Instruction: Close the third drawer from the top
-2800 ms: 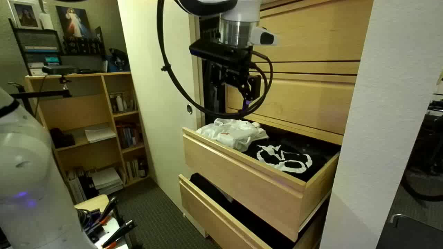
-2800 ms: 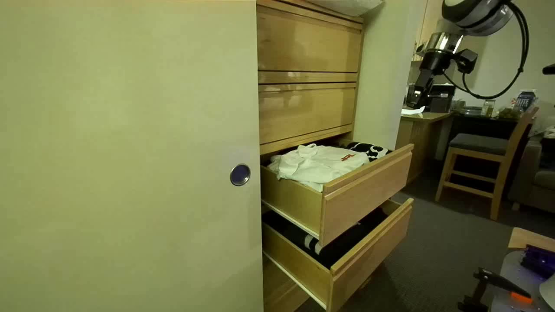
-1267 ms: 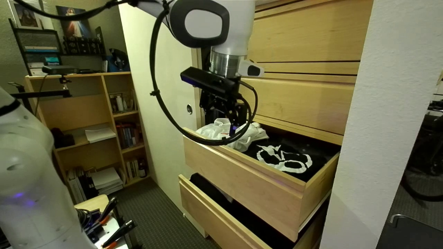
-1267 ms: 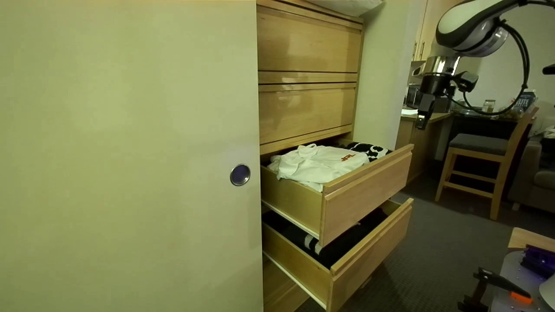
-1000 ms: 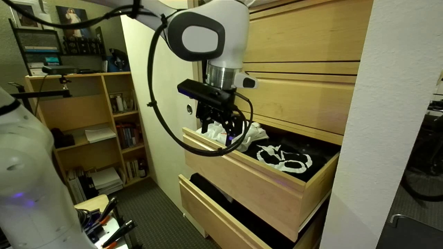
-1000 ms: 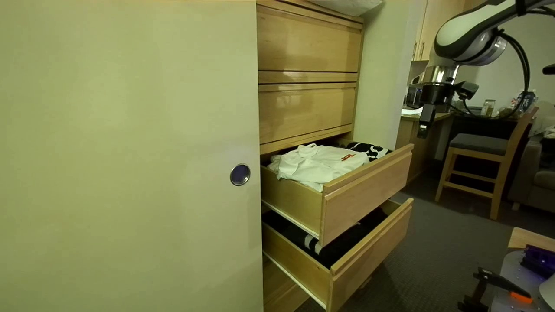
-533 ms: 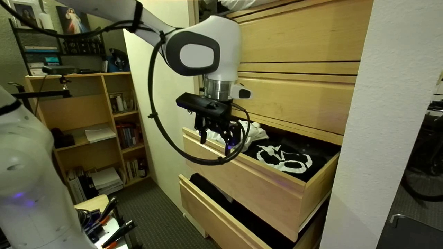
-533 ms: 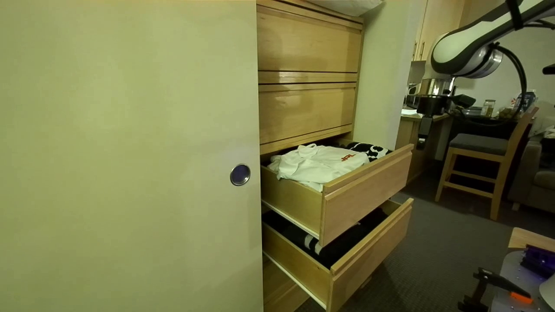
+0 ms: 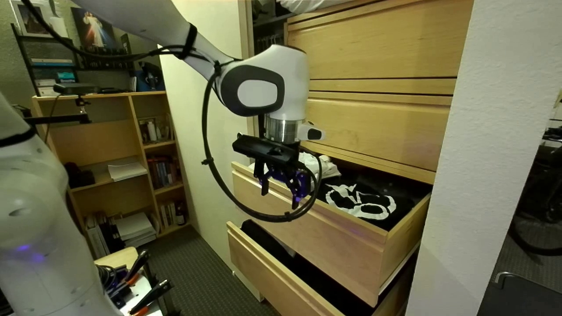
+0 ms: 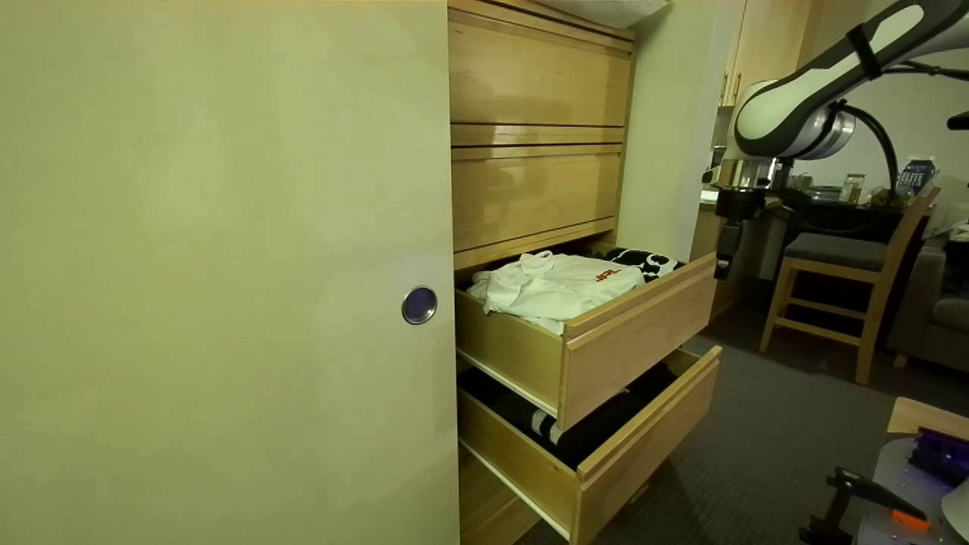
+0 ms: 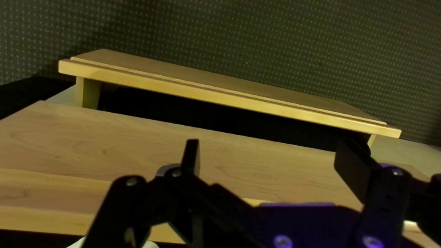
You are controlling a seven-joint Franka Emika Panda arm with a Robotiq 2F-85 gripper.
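Observation:
The third drawer from the top (image 9: pixel 333 245) is pulled out, its light wood front also showing in an exterior view (image 10: pixel 643 341) and the wrist view (image 11: pixel 113 141). It holds white cloth (image 10: pixel 560 288) and a black garment with a white print (image 9: pixel 362 204). My gripper (image 9: pixel 280 200) is open and empty, fingers pointing down, in front of this drawer's face near its top edge. It also shows in an exterior view (image 10: pixel 723 272). In the wrist view the fingers (image 11: pixel 267 151) stand apart with the drawer front behind them. I cannot tell whether they touch it.
The drawer below (image 9: pixel 272 267) is also pulled out and holds dark cloth. The two upper drawers (image 10: pixel 537 197) are shut. A pale door panel (image 10: pixel 227 272) and a white wall (image 9: pixel 491 131) flank the dresser. A small table with clamps (image 9: pixel 149 296) stands near the arm base.
My gripper has come down from above the drawer to in front of its face, lately shifting a little toward the dresser. The drawers have not moved.

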